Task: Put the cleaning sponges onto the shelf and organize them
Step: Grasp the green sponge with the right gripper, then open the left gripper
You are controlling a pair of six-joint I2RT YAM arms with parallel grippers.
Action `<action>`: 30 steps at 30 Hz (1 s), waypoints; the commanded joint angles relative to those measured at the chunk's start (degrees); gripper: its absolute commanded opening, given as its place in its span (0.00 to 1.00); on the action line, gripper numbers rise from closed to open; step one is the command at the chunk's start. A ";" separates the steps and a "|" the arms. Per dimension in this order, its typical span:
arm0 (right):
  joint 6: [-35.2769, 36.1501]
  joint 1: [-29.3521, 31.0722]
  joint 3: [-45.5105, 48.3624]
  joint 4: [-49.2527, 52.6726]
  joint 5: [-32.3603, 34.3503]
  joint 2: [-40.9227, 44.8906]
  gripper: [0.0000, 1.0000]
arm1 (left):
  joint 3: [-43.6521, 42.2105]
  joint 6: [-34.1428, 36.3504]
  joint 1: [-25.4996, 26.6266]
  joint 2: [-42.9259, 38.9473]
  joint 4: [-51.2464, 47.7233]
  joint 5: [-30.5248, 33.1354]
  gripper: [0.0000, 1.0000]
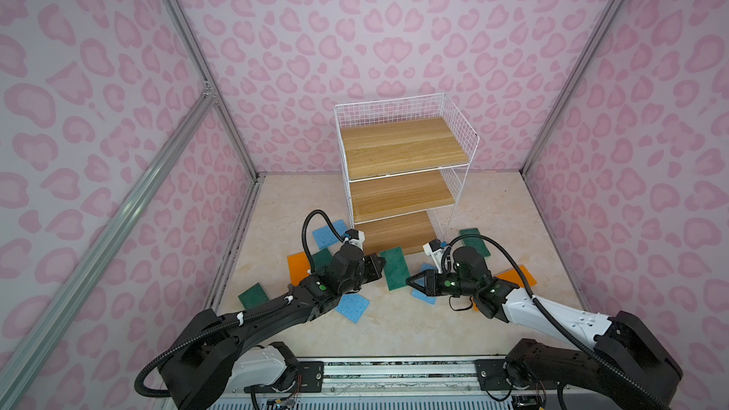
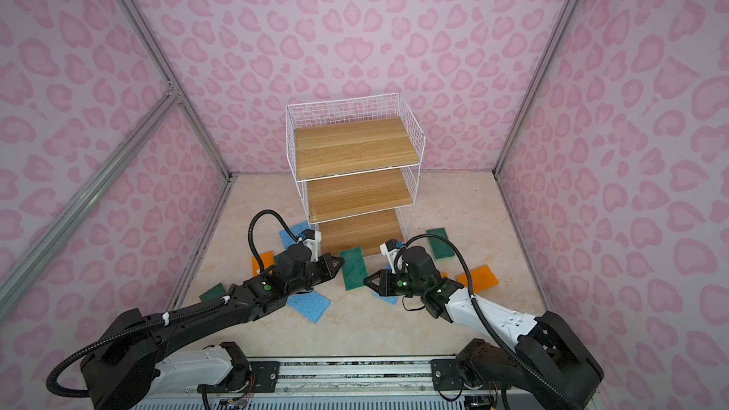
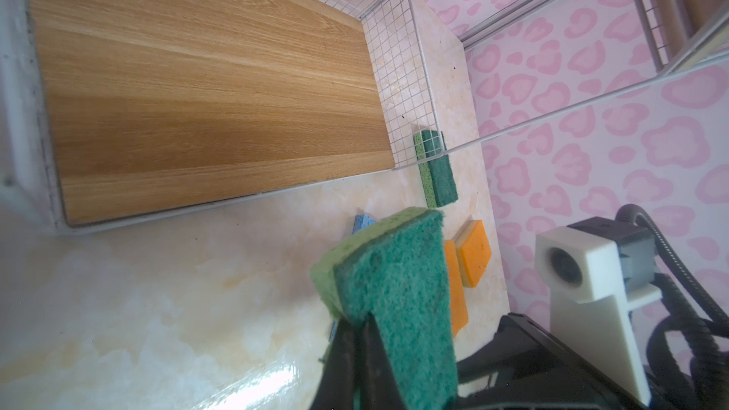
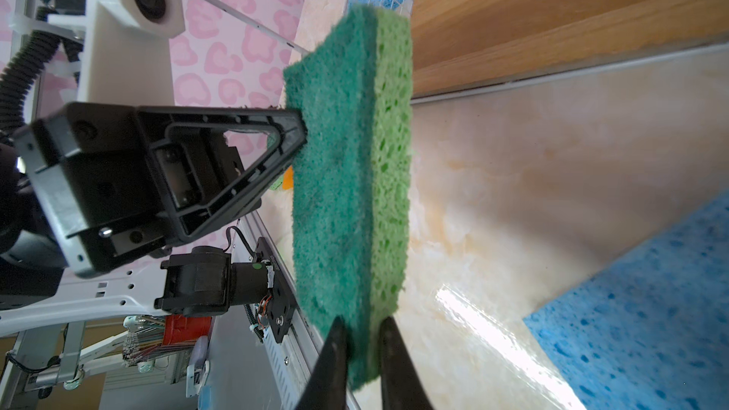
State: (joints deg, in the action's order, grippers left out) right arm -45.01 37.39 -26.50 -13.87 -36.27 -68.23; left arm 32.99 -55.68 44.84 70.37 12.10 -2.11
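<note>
One green-topped cleaning sponge (image 1: 395, 270) (image 2: 354, 270) hangs on edge just in front of the shelf's lowest board, held from both ends. My left gripper (image 1: 382, 261) (image 3: 365, 333) is shut on one end of this sponge (image 3: 394, 289). At the opposite end my right gripper (image 1: 408, 282) (image 4: 361, 333) is shut across its dark and light green layers (image 4: 347, 191). The shelf (image 1: 398, 147) (image 2: 355, 147) of white wire and three oak boards stands at the back centre, and its boards are bare. The lowest board (image 3: 197, 92) (image 4: 552, 13) lies close to both grippers.
Loose sponges lie on the floor: blue (image 1: 329, 232) (image 1: 353, 306), orange (image 1: 298, 268) and green (image 1: 252, 295) on the left; green (image 1: 475, 242), orange (image 1: 520, 276) and blue (image 1: 426, 295) on the right. Pink walls close in the sides and back.
</note>
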 commanded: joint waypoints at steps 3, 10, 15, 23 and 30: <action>0.01 0.06 0.66 -4.45 0.40 -1.25 0.00 | -1.08 -0.42 0.00 -1.19 1.29 -0.69 0.04; 0.10 0.02 0.41 -5.73 0.94 -3.69 0.00 | -1.35 1.29 0.01 -2.88 -1.73 0.84 0.13; 0.10 -0.24 -0.06 -6.00 1.11 -5.19 0.00 | -1.99 3.51 -0.02 -5.59 -6.55 3.12 0.65; -0.57 -1.86 -0.06 -7.68 2.42 -8.07 0.00 | -5.49 4.45 -0.01 -11.29 -12.50 8.37 0.98; -2.14 -2.50 -0.34 -11.61 4.44 -12.00 0.00 | -8.82 4.63 -0.01 -19.01 -18.37 12.10 0.98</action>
State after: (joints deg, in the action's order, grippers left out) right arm -45.93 35.09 -26.63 -21.37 -33.12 -79.00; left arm 25.19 -51.35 44.86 53.47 -3.09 7.22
